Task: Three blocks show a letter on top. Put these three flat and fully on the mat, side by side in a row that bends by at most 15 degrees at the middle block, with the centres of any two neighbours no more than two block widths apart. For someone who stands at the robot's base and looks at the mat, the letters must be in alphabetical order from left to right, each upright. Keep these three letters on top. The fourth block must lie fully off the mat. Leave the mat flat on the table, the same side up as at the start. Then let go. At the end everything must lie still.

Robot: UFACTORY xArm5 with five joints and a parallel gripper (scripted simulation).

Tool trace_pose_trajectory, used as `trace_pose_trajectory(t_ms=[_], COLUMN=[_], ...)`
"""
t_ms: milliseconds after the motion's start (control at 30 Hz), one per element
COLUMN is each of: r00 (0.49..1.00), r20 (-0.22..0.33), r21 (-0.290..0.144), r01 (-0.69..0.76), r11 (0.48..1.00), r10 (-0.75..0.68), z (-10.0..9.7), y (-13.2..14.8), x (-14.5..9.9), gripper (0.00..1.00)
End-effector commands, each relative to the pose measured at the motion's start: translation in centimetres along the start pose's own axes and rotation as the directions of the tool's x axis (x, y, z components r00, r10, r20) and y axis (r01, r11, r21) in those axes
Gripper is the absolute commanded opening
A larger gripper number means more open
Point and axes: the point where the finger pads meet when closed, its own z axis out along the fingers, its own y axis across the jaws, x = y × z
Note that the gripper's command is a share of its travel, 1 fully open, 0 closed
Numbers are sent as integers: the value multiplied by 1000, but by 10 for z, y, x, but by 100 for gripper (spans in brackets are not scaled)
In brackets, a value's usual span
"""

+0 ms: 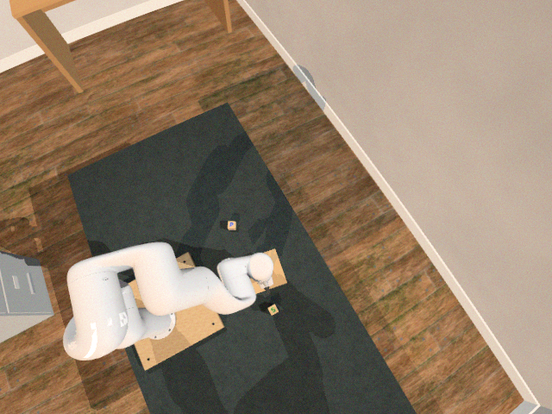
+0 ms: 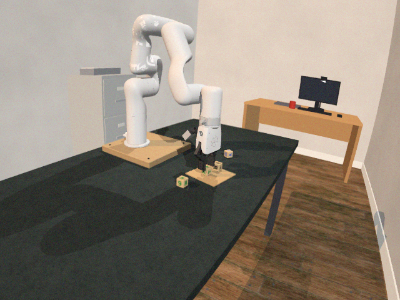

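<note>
One dark table (image 2: 97, 225), wood floor (image 2: 307, 232), desk (image 2: 303, 120).

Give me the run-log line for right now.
tool: part open, holding nothing, low over mat | on mat: near block, far block | off mat: blue-letter block, green-marked block
</note>
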Motion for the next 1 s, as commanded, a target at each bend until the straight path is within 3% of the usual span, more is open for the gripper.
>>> trace_pose_trajectory(t_ms=[0,367,967], r00=[1000,1000,1000], r20=[3,3,3], r21=[0,0,0], r01=[0,0,0], r11=[1000,1000,1000], r10=[0,0,0], z=[5,21,22], y=[0,0,0], x=[-1,-1,-1], gripper=[54,54,54])
